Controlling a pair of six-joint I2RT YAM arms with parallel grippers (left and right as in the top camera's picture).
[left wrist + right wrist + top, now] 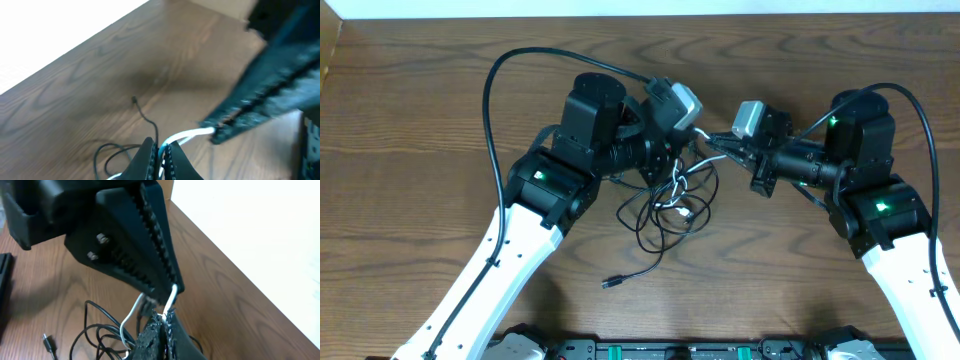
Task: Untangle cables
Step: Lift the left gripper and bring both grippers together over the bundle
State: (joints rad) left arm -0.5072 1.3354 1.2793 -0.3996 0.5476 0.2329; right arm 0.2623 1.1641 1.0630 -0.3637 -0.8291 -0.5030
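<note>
1. Overhead: tangle of thin black and white cords (665,205) lies mid brown wooden table (420,150), between arms.
2. Clamped on thin white cord (189,134): left gripper (159,156) and right gripper (163,322), tips near.
3. Best: pull apart slowly, low, so black loops slip off.

The cables (665,212) lie in a loose tangle on the tabletop (420,150), thin black loops crossing one another. One black plug (610,284) trails clear (toward the near edge). The white cable (187,135) is lifted above the heap, a short stretch pulled straight.
</note>
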